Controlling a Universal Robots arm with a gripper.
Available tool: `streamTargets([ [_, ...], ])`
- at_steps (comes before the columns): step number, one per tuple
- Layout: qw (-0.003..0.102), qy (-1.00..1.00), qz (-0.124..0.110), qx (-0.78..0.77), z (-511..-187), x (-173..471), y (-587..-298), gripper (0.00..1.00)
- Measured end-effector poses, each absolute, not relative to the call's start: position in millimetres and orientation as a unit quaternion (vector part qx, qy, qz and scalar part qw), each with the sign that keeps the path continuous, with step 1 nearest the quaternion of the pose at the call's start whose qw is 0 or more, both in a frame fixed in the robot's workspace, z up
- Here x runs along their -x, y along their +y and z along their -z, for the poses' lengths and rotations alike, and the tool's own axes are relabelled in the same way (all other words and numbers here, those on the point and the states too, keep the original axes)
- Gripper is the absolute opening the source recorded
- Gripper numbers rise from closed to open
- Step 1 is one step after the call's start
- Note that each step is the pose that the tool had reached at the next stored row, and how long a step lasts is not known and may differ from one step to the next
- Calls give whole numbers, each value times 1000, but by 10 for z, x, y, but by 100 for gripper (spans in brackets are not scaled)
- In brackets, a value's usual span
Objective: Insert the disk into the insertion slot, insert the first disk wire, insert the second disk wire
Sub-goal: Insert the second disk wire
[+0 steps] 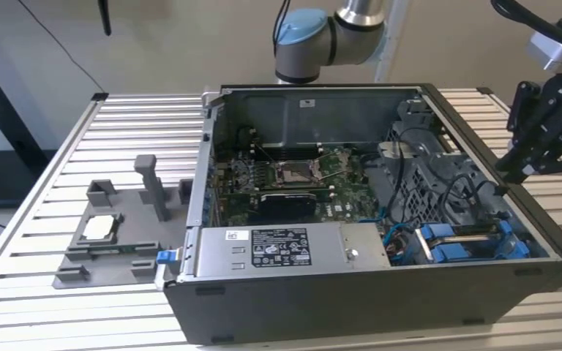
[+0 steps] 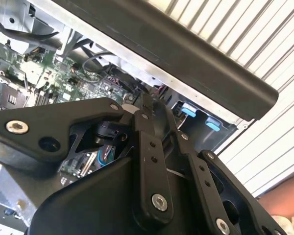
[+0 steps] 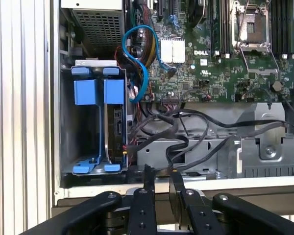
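The disk [image 3: 116, 122] sits in the insertion slot of the grey drive cage [image 3: 64, 132], clipped in its blue carrier with blue tabs at both ends. The exterior view shows the same disk [image 1: 476, 238] low in the case's near right corner. Loose black wires [image 3: 186, 142] lie in a tangle beside the cage, and a blue cable [image 3: 137, 54] loops above them. My gripper [image 1: 511, 175] hangs above the case's right wall, clear of the disk. In the first wrist view my gripper [image 3: 160, 174] is over the case rim, close to the black wires. The second wrist view has my gripper [image 2: 143, 105] above the case rim.
The open computer case [image 1: 359, 307] lies on a slatted metal table [image 1: 85, 314]. Inside are the motherboard [image 1: 291, 175] and a grey power-supply box [image 1: 271, 247]. A grey fixture [image 1: 115, 234] stands at the exterior view's left. A person's hand [image 2: 284, 200] is near the table edge.
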State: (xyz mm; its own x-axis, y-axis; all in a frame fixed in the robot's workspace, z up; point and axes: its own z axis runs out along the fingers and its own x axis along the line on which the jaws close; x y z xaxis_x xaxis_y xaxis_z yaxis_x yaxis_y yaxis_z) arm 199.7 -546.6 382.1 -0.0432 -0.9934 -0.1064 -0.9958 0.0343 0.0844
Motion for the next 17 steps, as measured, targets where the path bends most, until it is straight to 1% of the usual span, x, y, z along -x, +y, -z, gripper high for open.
streamTargets([
  [11,7,719,-68,692,-3813,-2007,-5476,27],
  [17,4,719,-65,691,-3803,-2018,-5480,27],
])
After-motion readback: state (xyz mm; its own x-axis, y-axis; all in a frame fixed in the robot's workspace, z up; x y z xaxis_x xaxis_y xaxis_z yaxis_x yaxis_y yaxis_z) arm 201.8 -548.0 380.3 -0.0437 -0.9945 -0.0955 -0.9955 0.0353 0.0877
